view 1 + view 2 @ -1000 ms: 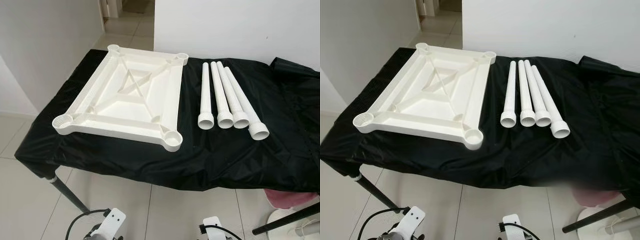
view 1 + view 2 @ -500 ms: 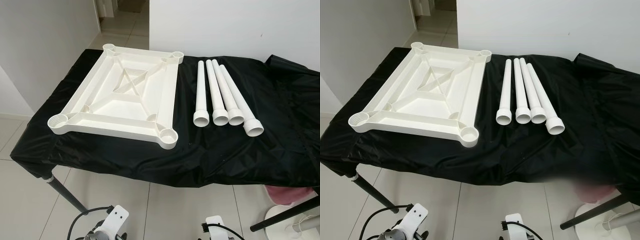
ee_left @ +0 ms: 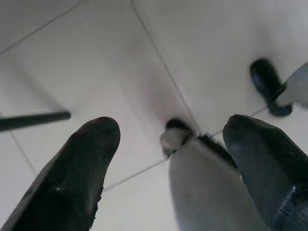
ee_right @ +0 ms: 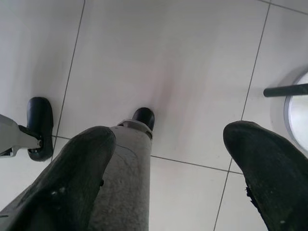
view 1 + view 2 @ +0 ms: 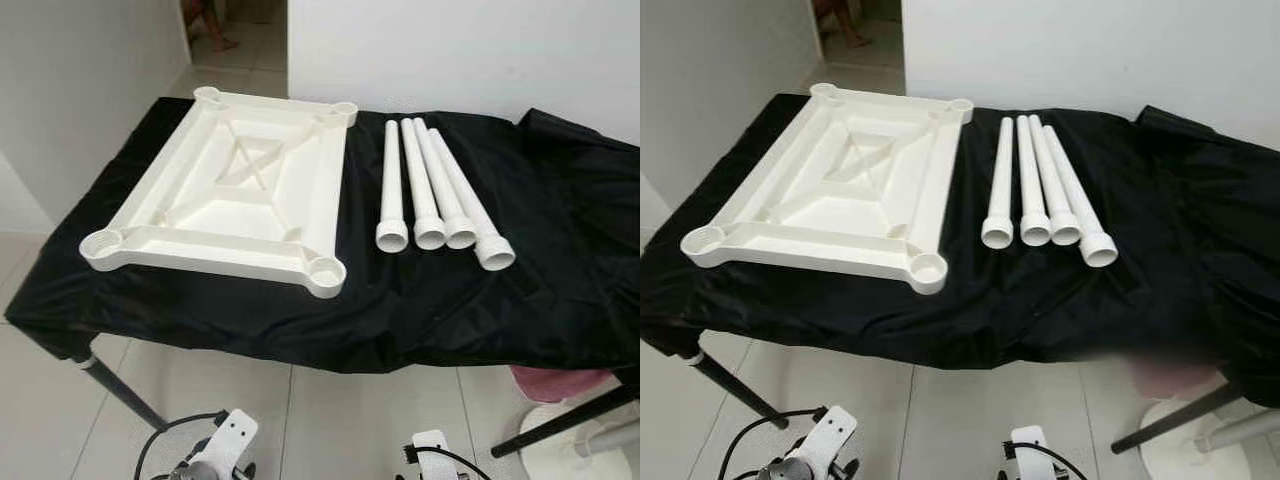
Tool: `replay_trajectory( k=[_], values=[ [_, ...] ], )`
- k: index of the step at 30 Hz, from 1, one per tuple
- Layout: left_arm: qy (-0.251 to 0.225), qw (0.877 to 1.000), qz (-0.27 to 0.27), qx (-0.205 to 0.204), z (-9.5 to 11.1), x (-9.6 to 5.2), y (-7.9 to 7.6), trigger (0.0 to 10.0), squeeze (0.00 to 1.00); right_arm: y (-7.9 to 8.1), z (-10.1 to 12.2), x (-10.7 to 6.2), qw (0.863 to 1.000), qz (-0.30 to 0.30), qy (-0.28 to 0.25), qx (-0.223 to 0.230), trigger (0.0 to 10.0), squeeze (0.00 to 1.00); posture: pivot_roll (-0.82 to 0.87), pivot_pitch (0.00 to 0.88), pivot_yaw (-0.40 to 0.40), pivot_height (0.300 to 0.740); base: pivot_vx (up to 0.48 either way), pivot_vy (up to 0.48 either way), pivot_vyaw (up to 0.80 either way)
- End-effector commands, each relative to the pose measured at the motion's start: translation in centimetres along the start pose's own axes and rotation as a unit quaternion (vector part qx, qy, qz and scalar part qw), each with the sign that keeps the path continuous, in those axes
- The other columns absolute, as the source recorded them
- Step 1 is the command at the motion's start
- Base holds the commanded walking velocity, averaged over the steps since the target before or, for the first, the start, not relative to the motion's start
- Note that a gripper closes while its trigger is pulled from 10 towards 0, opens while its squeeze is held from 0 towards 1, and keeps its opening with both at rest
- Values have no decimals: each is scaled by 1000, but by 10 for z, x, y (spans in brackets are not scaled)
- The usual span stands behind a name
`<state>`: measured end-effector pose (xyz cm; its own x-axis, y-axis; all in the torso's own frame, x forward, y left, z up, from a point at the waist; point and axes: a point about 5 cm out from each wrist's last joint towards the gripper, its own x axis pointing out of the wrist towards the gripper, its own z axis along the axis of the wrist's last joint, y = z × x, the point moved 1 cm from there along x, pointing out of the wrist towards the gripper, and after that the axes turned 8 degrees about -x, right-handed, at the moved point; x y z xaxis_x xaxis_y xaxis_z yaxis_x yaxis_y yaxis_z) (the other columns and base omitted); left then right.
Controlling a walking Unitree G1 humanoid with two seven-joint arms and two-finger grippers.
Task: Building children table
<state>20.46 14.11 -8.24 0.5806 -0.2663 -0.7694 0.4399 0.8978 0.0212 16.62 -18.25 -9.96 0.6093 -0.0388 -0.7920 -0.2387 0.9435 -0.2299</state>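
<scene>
A white plastic tabletop (image 5: 225, 195) lies upside down on the left half of a black-draped table (image 5: 450, 310), with a round socket at each corner. To its right, several white tube legs (image 5: 430, 190) lie side by side, wide ends toward me. Both arms hang low below the table's front edge. My left gripper (image 3: 168, 134) is open over the tiled floor and holds nothing. My right gripper (image 4: 168, 139) is open too, also over floor tiles.
The cloth hangs over the table's front edge above a slanted black table leg (image 5: 120, 390). A pink object (image 5: 555, 382) and a white round stand base (image 5: 580, 450) sit on the floor at the right. A person's feet (image 5: 205, 25) show in the back-left doorway.
The whole picture has shifted, so the camera moved; tabletop and legs lie as before. The person's feet have come into view in the doorway.
</scene>
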Motion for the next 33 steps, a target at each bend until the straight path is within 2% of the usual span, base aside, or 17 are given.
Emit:
replay_trajectory(
  k=[1, 4, 11, 14, 19, 22, 26, 29, 33],
  values=[
    [-7, 999, -47, -1, 2, 0, -6, 10000, 0, -1, -11, -3, 1000, 7, 16, 4, 10000, 0, -45, 43, 11, 740, 0, 0, 0],
    [-40, 998, -52, -3, 17, 0, 1, 10000, 0, -7, 2, 0, 1000, 14, -16, 6, 10000, 0, -40, 48, 9, 740, 0, 0, 0],
    [-71, 996, -50, -4, 27, -3, 11, 10000, 0, -16, 18, 2, 999, 16, -52, 5, 10000, 0, -39, 52, 6, 740, 0, 0, 0],
    [-98, 993, -67, 8, 33, -5, 10, 10000, 0, -15, 35, 3, 994, 49, -100, -6, 10000, 0, -39, 52, 5, 740, 0, 0, 0],
    [-93, 993, -72, 33, 23, -9, 12, 10000, 0, -7, 45, -1, 982, 100, -154, -30, 10000, 0, -40, 62, 8, 740, 0, 0, 0],
    [-92, 992, -77, 37, 21, -10, 12, 10000, 0, -5, 46, -2, 980, 108, -162, -35, 10000, 0, -40, 62, 8, 740, 0, 0, 0],
    [-103, 987, -111, 46, 19, -14, 10, 10000, 0, -1, 47, -5, 972, 137, -182, -51, 10000, 0, -35, 67, 8, 740, 0, 0, 0],
    [-117, 981, -137, 68, 17, -19, 11, 10000, 0, 0, 52, -10, 957, 178, -215, -74, 10000, 0, -33, 71, 8, 740, 0, 0, 0],
    [-125, 977, -158, 76, 16, -23, 12, 10000, 0, -1, 55, -14, 947, 202, -235, -85, 10000, 0, -33, 71, 8, 740, 0, 0, 0]
  ],
)
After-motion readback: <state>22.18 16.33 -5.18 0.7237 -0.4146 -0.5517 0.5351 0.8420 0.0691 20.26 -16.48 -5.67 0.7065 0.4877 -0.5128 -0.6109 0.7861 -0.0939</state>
